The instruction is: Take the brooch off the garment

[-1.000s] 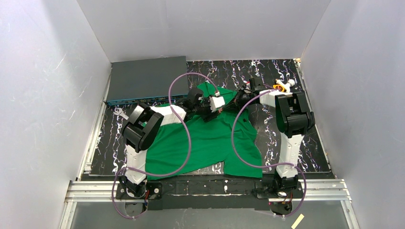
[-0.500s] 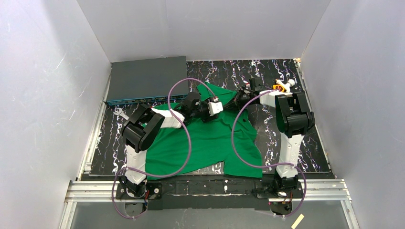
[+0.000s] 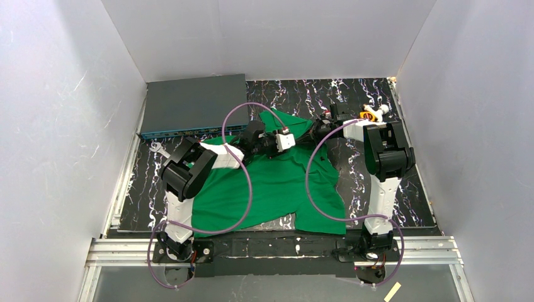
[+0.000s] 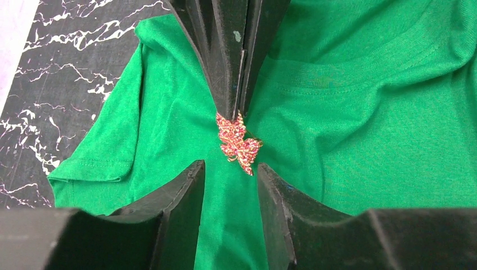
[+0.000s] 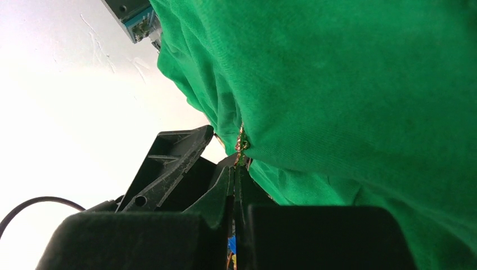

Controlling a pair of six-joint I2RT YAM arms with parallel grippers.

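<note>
The green shirt [image 3: 271, 185] lies spread on the black marbled table and fills the left wrist view [image 4: 360, 112]. The red-orange leaf brooch [image 4: 237, 143] is pinned near the collar. My left gripper [image 4: 230, 169] is open, with a finger on each side just short of the brooch's lower tip. My right gripper [image 4: 237, 107] comes in from the far side, shut, with its tips pinching the brooch's upper edge. In the right wrist view the shut tips [image 5: 235, 169] meet the brooch's edge [image 5: 242, 143] under lifted shirt fabric [image 5: 349, 95]. In the top view both grippers meet at the collar [image 3: 305, 131] and the brooch is hidden.
A flat grey box [image 3: 192, 106] lies at the back left, touching the shirt's sleeve. An orange-yellow ring-shaped object [image 3: 369, 114] sits at the back right beside the right arm. White walls close in three sides.
My left wrist has shifted slightly toward the right gripper. The shirt fabric at the collar has been drawn up between the two grippers. The right arm has barely moved.
</note>
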